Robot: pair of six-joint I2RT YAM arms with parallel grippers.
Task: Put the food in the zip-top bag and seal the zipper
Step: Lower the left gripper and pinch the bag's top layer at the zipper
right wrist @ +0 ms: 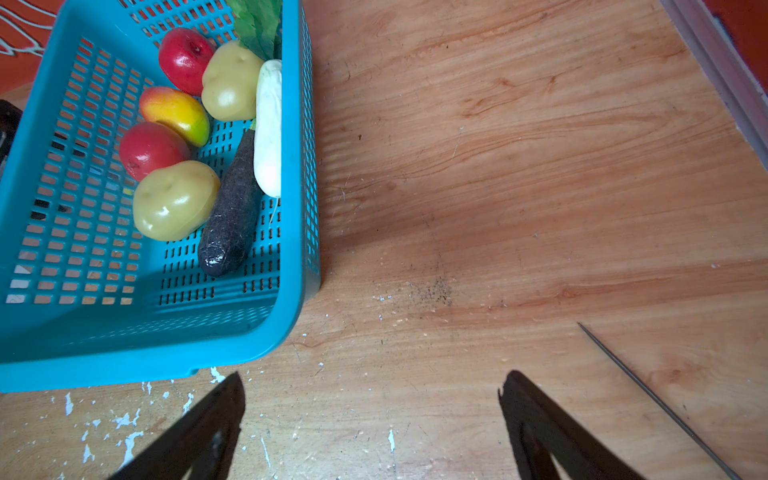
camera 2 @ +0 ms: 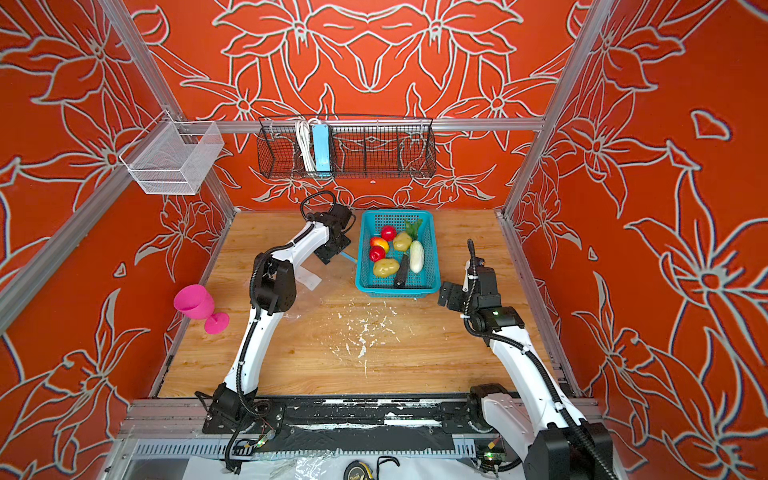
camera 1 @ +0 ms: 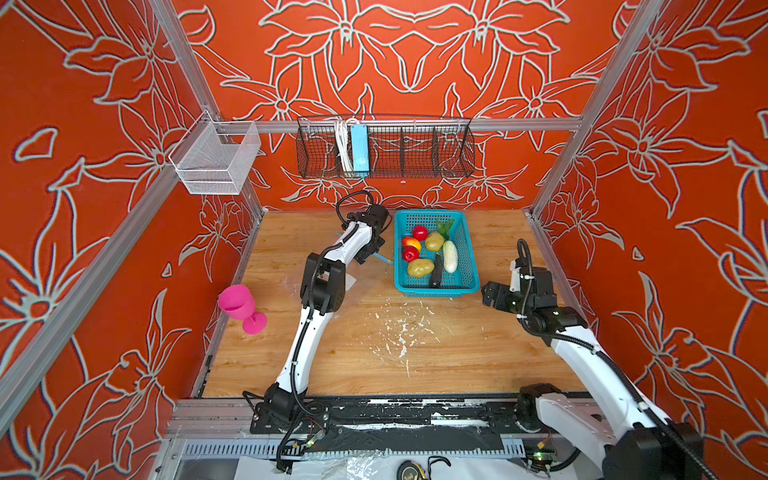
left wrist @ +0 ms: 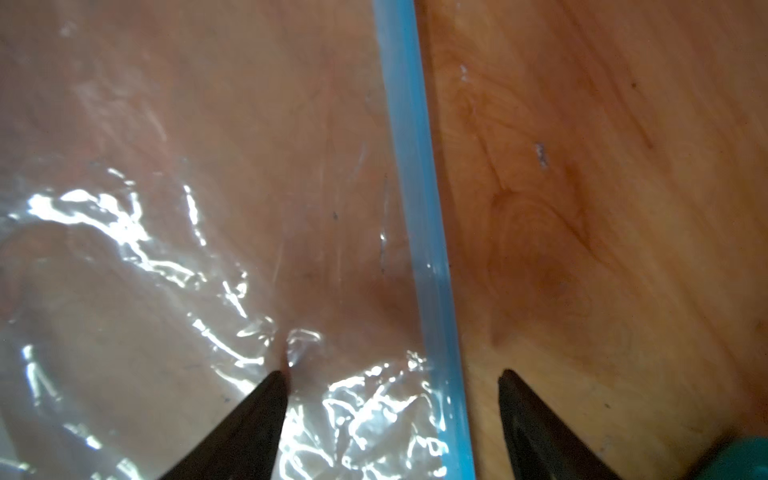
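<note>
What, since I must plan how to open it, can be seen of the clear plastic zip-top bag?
The clear plastic zip-top bag lies flat on the wooden table, wood showing through its wrinkled, glinting film. A light-blue zipper strip edges its mouth; no slider is in view. In both top views the left arm covers most of it, beside the teal perforated basket; a white label shows. The left gripper straddles the strip, jaws open, one tip over the film.
</note>
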